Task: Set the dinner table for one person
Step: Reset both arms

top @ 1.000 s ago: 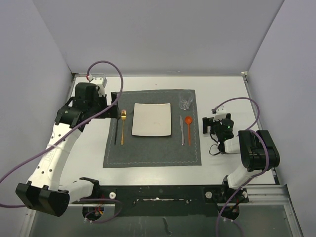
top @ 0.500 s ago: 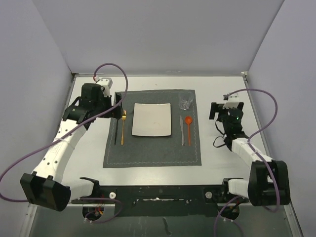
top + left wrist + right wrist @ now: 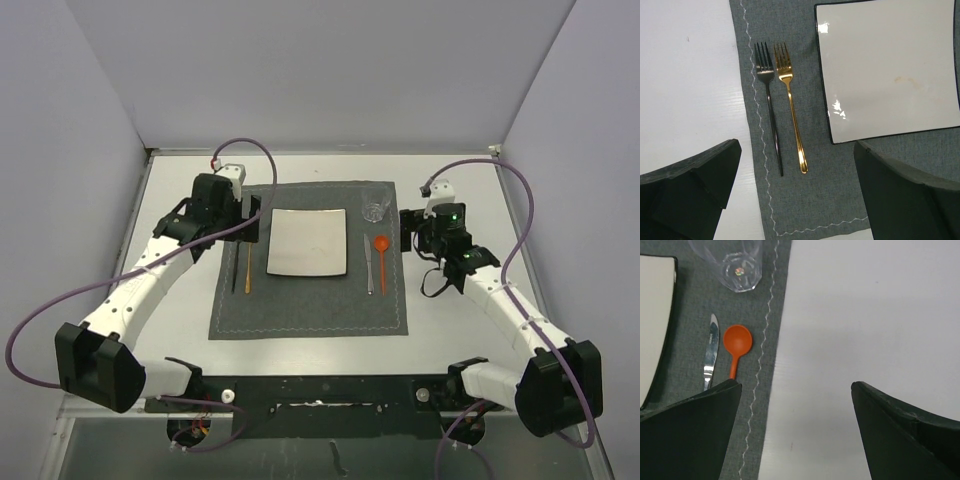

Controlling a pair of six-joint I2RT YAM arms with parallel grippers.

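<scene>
Table (image 3: 320,168): white, carries everything, spreads under both arms, with the black rail along its near edge.

Dark grey placemat (image 3: 300,305): lies flat at the middle of the table, its stitched border showing all round.

Square white plate (image 3: 307,243): sits on the placemat, toward the table's far edge, centred between the cutlery.

Black fork (image 3: 237,262) and gold fork (image 3: 249,258): lie just beside each other on the placemat, on the plate's left side. Black one outermost, both sets of tines toward the far edge. Cannot tell whether the heads touch.

Knife (image 3: 368,265) and orange spoon (image 3: 381,252): lie on the plate's right side, spoon outermost, apart from the knife, bowl toward the far edge.

Clear glass (image 3: 376,205): stands upright on the placemat's far right corner, beyond the spoon.

Left claw (image 3: 796,147): hangs above the forks and the plate's left edge, jaws spread wide, grips nothing.

Right claw (image 3: 796,385): hangs above the placemat's right edge and the bare table beside it, near the spoon, jaws spread wide, grips nothing.
</scene>
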